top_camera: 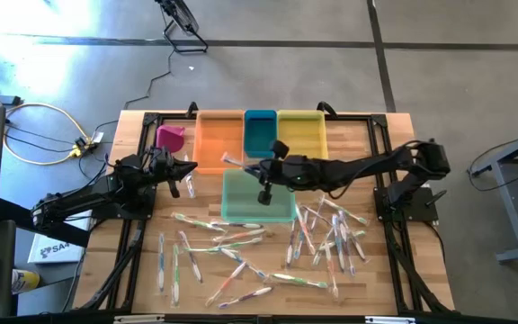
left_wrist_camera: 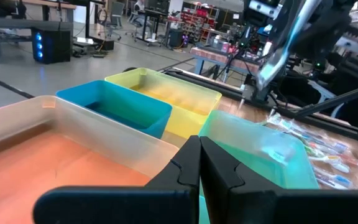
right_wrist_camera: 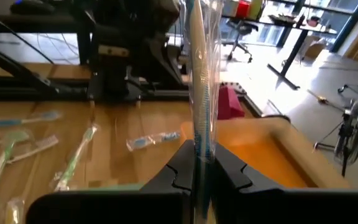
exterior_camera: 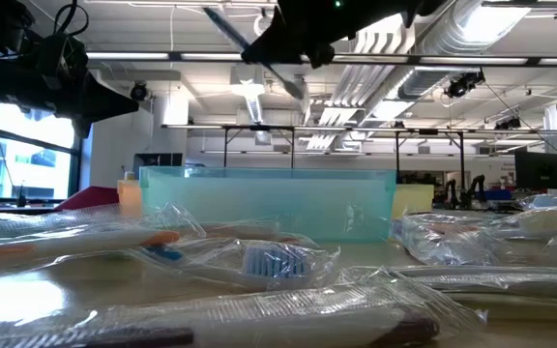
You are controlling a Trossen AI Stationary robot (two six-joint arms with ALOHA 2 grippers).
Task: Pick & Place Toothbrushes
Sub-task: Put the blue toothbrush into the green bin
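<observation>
Overhead, right fingers (right_wrist_camera: 199,167) pinching thin, crinkly-wrapped toothbrush (right_wrist_camera: 199,74), orange bin (top_camera: 218,137)

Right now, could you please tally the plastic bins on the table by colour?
Orange rectangular plastic bin: 1
Blue rectangular plastic bin: 1
Yellow rectangular plastic bin: 1
Translucent green rectangular plastic bin: 1
Small pink plastic bin: 1
Total: 5

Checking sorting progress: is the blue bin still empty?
Yes: in the left wrist view the blue bin shows only its bare inside, no toothbrush in it.
</observation>
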